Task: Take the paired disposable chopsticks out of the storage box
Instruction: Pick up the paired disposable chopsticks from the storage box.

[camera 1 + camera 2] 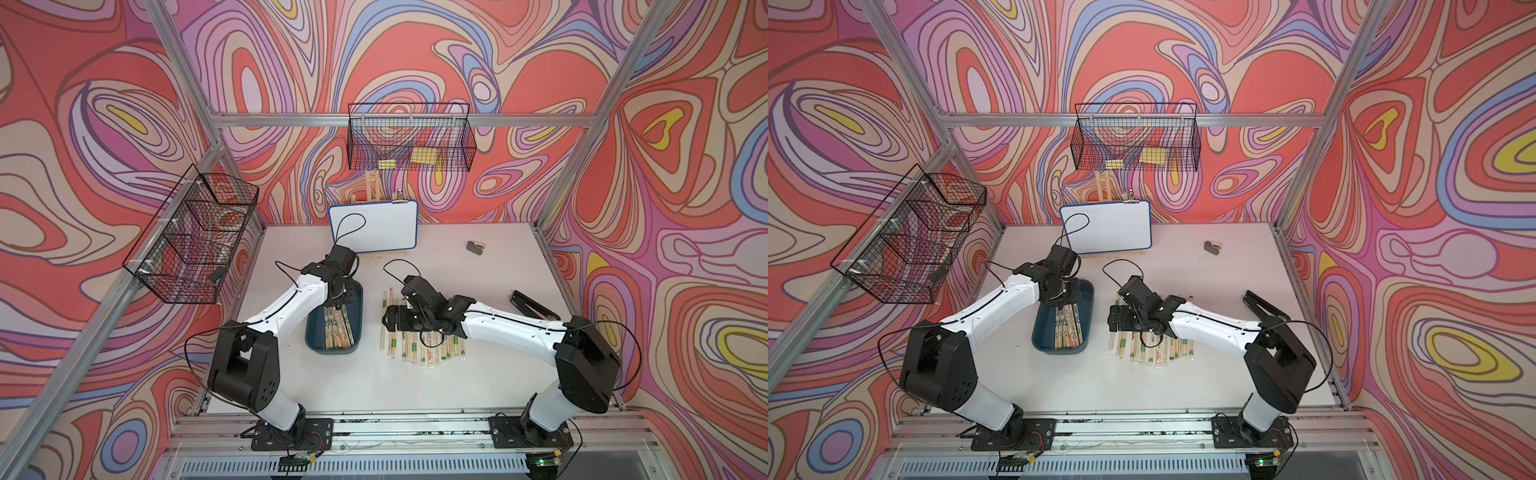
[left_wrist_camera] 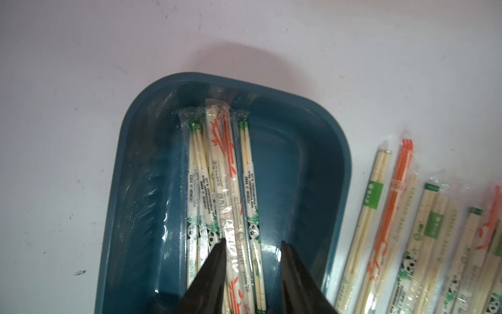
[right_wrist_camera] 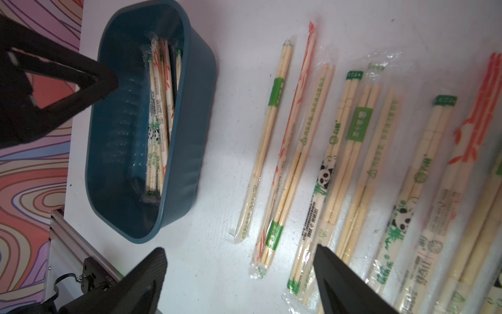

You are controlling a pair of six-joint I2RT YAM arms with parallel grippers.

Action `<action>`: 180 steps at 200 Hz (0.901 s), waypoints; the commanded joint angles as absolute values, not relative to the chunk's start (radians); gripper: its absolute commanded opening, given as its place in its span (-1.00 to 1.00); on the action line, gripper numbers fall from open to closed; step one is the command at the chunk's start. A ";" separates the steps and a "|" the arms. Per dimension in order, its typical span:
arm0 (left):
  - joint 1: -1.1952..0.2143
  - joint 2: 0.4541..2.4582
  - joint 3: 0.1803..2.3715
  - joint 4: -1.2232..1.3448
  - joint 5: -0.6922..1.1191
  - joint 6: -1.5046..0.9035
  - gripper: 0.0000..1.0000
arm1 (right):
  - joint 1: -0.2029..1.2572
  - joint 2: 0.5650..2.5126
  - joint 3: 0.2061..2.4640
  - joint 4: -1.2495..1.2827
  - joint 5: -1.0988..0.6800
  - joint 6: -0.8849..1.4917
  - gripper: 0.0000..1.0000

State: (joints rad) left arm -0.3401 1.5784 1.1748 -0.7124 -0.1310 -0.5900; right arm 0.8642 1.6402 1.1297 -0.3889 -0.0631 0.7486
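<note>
Left wrist view: left tool (image 2: 252,244) hovers above the shallow dark teal-blue plastic storage box (image 2: 301,168). Jaws are part open above two or three sleeves at their panda-print end. There is a visible gap on one side, so nothing is clamped.

The box holds a handful of paired disposable chopsticks (image 2: 225,168): pale bamboo in clear plastic sleeves with green, red-orange and black-and-white print. They lie lengthwise, bunched against each other along the middle. The rest of the box floor is bare.

Right wrist view: right tool (image 3: 240,248) has its jaws spread wide and holds nothing. It hangs over the box-side end of a row of sleeved pairs (image 3: 353,130).

That row lies flat on the white desk (image 1: 415,386), roughly parallel to the box's long side. Some sleeves overlap. The nearest pair is close to the box but apart from it.

In both top views the box stands on the desk under the left arm, with the row to its right. A blue-framed whiteboard (image 1: 374,226) stands behind them at the desk's back edge. Black wire baskets (image 1: 409,139) hang on the frame above.
</note>
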 commanded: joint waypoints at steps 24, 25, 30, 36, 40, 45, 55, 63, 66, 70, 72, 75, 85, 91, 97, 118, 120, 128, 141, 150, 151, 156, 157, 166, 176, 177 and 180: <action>-0.288 1.592 1.094 -0.664 -0.093 -0.559 -0.32 | 0.864 1.685 1.173 -0.364 -0.099 0.744 0.79; -0.287 1.594 1.093 -0.664 -0.093 -0.559 -0.33 | 0.864 1.685 1.173 -0.364 -0.100 0.744 0.78; -0.286 1.599 1.087 -0.659 -0.089 -0.557 -0.34 | 0.867 1.688 1.176 -0.364 -0.101 0.744 0.78; -0.285 1.606 1.082 -0.652 -0.085 -0.557 -0.36 | 0.867 1.693 1.180 -0.364 -0.101 0.743 0.78; -0.285 1.611 1.080 -0.649 -0.082 -0.557 -0.37 | 0.868 1.695 1.182 -0.363 -0.102 0.744 0.78; -0.285 1.618 1.076 -0.643 -0.078 -0.555 -0.38 | 0.869 1.698 1.183 -0.362 -0.103 0.745 0.78; -0.284 1.631 1.075 -0.634 -0.071 -0.556 -0.43 | 0.870 1.703 1.184 -0.360 -0.103 0.745 0.78; -0.285 1.643 1.077 -0.629 -0.065 -0.556 -0.45 | 0.871 1.707 1.184 -0.358 -0.103 0.747 0.78; -0.284 1.646 1.077 -0.627 -0.062 -0.557 -0.45 | 0.870 1.708 1.184 -0.357 -0.104 0.747 0.78; -0.284 1.651 1.077 -0.623 -0.059 -0.556 -0.47 | 0.870 1.710 1.184 -0.357 -0.105 0.748 0.78; -0.284 1.653 1.077 -0.622 -0.059 -0.557 -0.47 | 0.870 1.710 1.185 -0.357 -0.105 0.748 0.78; -0.285 1.657 1.077 -0.621 -0.057 -0.556 -0.48 | 0.871 1.711 1.186 -0.357 -0.105 0.749 0.78; -0.284 1.669 1.078 -0.615 -0.057 -0.557 -0.50 | 0.872 1.713 1.186 -0.357 -0.104 0.749 0.77; -0.284 1.677 1.079 -0.615 -0.058 -0.557 -0.50 | 0.872 1.714 1.185 -0.357 -0.103 0.749 0.78; -0.284 1.684 1.082 -0.615 -0.061 -0.557 -0.51 | 0.872 1.715 1.184 -0.357 -0.103 0.749 0.78; -0.283 1.701 1.085 -0.617 -0.073 -0.557 -0.52 | 0.871 1.717 1.186 -0.356 -0.100 0.749 0.78; -0.283 1.702 1.085 -0.618 -0.074 -0.558 -0.52 | 0.871 1.717 1.186 -0.357 -0.101 0.749 0.78; -0.283 1.703 1.084 -0.618 -0.079 -0.560 -0.52 | 0.871 1.717 1.186 -0.357 -0.099 0.748 0.78; -0.284 1.706 1.083 -0.617 -0.084 -0.560 -0.52 | 0.873 1.719 1.187 -0.359 -0.098 0.747 0.78; -0.283 1.708 1.081 -0.619 -0.088 -0.562 -0.52 | 0.872 1.721 1.187 -0.359 -0.099 0.747 0.78; -0.283 1.708 1.081 -0.619 -0.088 -0.562 -0.52 | 0.871 1.721 1.187 -0.359 -0.098 0.747 0.78; -0.284 1.710 1.081 -0.619 -0.090 -0.562 -0.52 | 0.872 1.723 1.189 -0.359 -0.098 0.747 0.78; -0.284 1.710 1.081 -0.619 -0.091 -0.562 -0.52 | 0.871 1.723 1.189 -0.359 -0.098 0.746 0.78; -0.284 1.713 1.078 -0.616 -0.091 -0.562 -0.52 | 0.872 1.725 1.190 -0.359 -0.099 0.746 0.77; -0.284 1.719 1.077 -0.615 -0.091 -0.562 -0.52 | 0.871 1.727 1.190 -0.359 -0.100 0.747 0.77; -0.283 1.719 1.076 -0.615 -0.091 -0.563 -0.52 | 0.872 1.727 1.190 -0.359 -0.100 0.746 0.77; -0.283 1.722 1.076 -0.614 -0.091 -0.562 -0.52 | 0.873 1.727 1.190 -0.359 -0.100 0.746 0.78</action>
State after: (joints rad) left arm -0.2878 1.6993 1.0832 -0.6209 -0.0746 -0.5720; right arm 0.8665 1.7096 1.1664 -0.3656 -0.1017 0.7494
